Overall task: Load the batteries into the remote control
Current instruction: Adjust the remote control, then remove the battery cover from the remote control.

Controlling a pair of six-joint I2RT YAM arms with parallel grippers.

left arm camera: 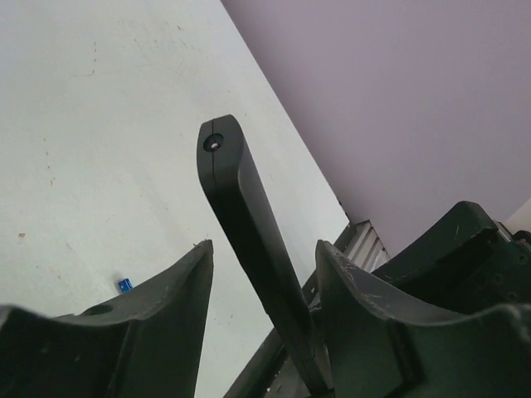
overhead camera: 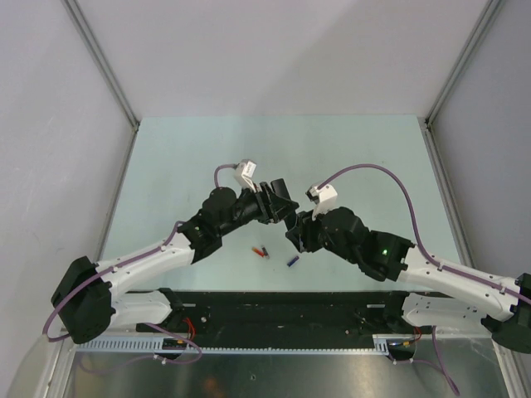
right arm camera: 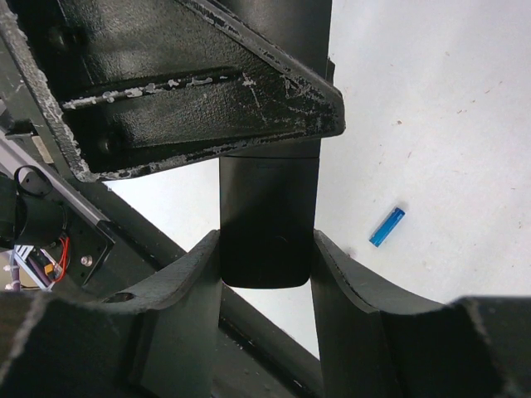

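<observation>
Right wrist view shows the right pincer [right arm camera: 265,249] clamped narrow on one end of the remote control [right arm camera: 267,207], both fingers pressed against its sides. Just beyond, a scuffed finger of the left pincer [left arm camera: 264,249] crosses the remote's face. From the left wrist, the black bar runs up between that pincer's fingers with pale gaps on either side near the tips, so I cannot tell whether it grips. Both arms meet above the middle of the table [overhead camera: 166,166], the remote raised off its surface. A blue battery [right arm camera: 387,226] lies on the table on the near side of the pincers, with a red battery [overhead camera: 262,250] a little to its left, not touching it.
</observation>
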